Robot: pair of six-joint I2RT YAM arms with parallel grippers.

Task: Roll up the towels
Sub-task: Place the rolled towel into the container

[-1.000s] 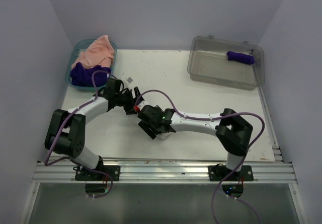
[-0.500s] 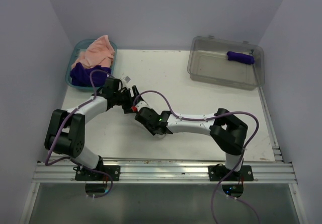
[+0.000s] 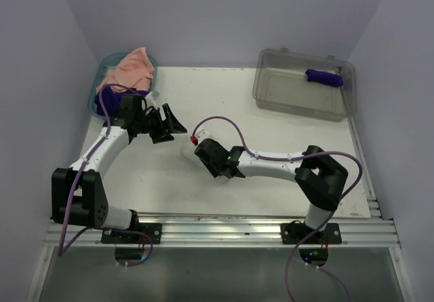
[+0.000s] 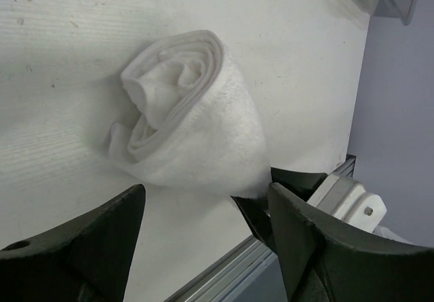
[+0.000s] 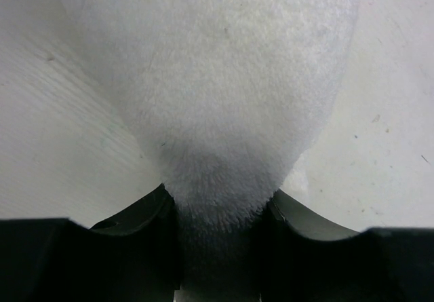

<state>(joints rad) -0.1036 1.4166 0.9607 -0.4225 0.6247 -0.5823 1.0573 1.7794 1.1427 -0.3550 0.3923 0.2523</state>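
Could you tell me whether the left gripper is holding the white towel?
No, the left gripper stands open and clear of the rolled white towel, which the right gripper pinches at one end.

Right wrist view: the rolled white terry towel (image 5: 210,91) runs off the top edge, and you see its near end blurred between the right gripper (image 5: 217,210) fingers. Overhead: the dark purple cloth towel (image 3: 109,104) in the teal plastic basket (image 3: 94,93) lies mostly hidden under the peach-pink cloth towel (image 3: 129,70) and the left arm (image 3: 103,146).
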